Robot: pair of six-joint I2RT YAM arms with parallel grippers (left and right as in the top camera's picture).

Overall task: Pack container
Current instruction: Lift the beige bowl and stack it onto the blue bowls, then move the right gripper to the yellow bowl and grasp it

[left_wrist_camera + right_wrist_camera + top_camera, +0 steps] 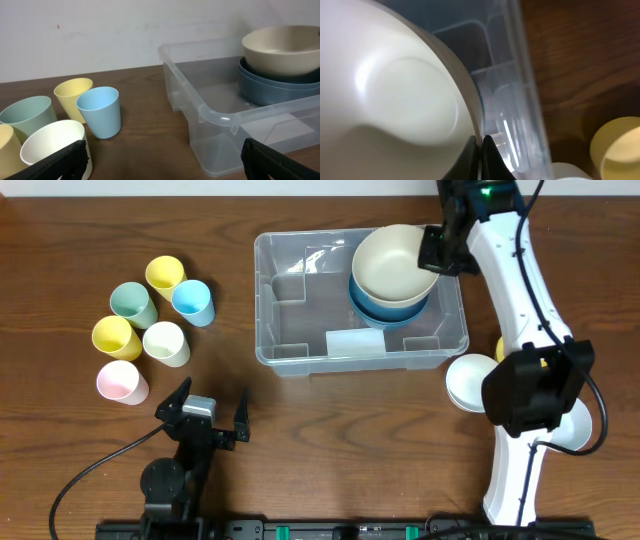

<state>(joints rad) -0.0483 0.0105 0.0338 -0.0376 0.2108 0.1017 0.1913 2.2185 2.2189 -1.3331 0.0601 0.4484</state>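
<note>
The clear plastic container with a white label sits at the table's middle; it also shows in the left wrist view and the right wrist view. In its right half lies a blue bowl. My right gripper is shut on the rim of a cream bowl, holding it just above the blue bowl; the pinch shows in the right wrist view. My left gripper is open and empty near the front edge, below the cups.
Several pastel cups stand left of the container: yellow, green, blue, yellow, white, pink. White bowls lie right of the container by the right arm's base.
</note>
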